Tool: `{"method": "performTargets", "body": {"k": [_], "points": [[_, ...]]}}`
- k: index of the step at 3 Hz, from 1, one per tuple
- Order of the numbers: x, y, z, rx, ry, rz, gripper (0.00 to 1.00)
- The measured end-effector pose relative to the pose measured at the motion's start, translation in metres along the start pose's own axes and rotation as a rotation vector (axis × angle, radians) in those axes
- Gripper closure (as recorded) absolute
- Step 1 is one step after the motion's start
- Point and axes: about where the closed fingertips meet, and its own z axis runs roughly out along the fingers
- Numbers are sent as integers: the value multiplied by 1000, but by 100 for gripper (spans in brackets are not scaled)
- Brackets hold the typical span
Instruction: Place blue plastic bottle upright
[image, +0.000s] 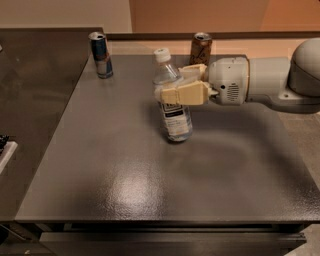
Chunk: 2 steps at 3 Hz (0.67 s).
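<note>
The blue plastic bottle (174, 112) is clear, with a white cap and a white-and-blue label. It stands nearly upright in the middle of the dark table (125, 175), its top leaning slightly left, its base at the tabletop. My gripper (172, 87) reaches in from the right and is shut on the bottle's upper body, one tan finger (182, 93) across the front and the other behind.
A slim blue-silver can (101, 55) stands at the table's back left. A brown-orange can (201, 48) stands at the back, just behind my gripper. A darker counter (35, 90) adjoins the table on the left.
</note>
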Motion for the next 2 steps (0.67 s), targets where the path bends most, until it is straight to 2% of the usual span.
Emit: {"method": "performTargets", "body": {"k": [1, 2], "points": [[3, 0, -3, -54, -70, 0, 100], [5, 2, -4, -105, -125, -19, 83]]}}
